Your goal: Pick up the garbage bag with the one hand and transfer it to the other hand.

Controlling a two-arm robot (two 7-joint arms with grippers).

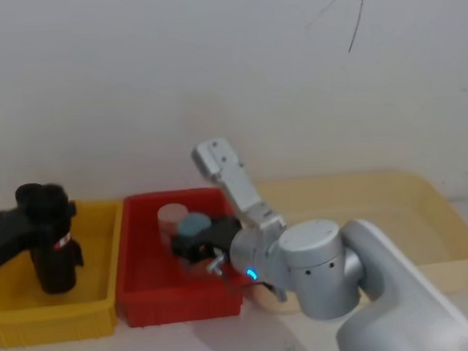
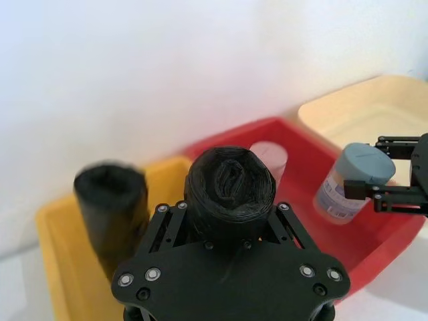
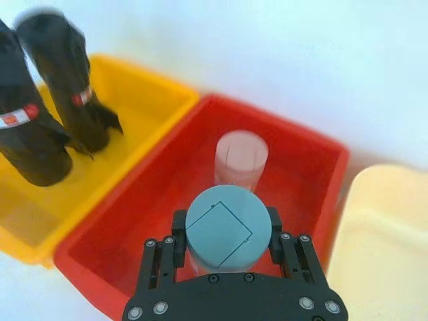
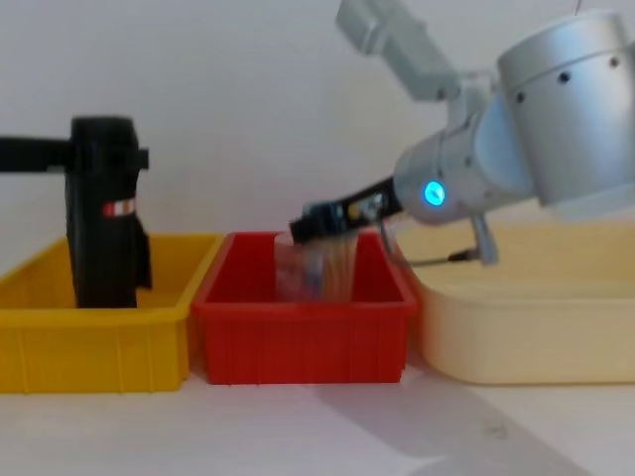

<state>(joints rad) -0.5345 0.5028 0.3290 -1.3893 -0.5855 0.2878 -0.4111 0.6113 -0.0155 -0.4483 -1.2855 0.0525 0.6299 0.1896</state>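
Observation:
The garbage bag [image 2: 231,190], a black roll with a red-and-white label band, stands upright over the yellow bin [image 1: 103,257]. My left gripper [image 2: 227,212] is shut on it near its top, reaching in from the left [image 4: 99,154]. The chest view shows the bag [image 4: 99,228] reaching down into the yellow bin [image 4: 89,337]. My right gripper [image 3: 224,234] hovers over the red bin [image 3: 307,180], shut on a jar with a grey-blue lid [image 3: 227,227].
A second black roll [image 2: 110,200] stands in the yellow bin beside the held one. A pale pink-lidded jar [image 3: 241,157] sits in the red bin. A cream tray [image 1: 429,210] lies to the right, with a white wall close behind.

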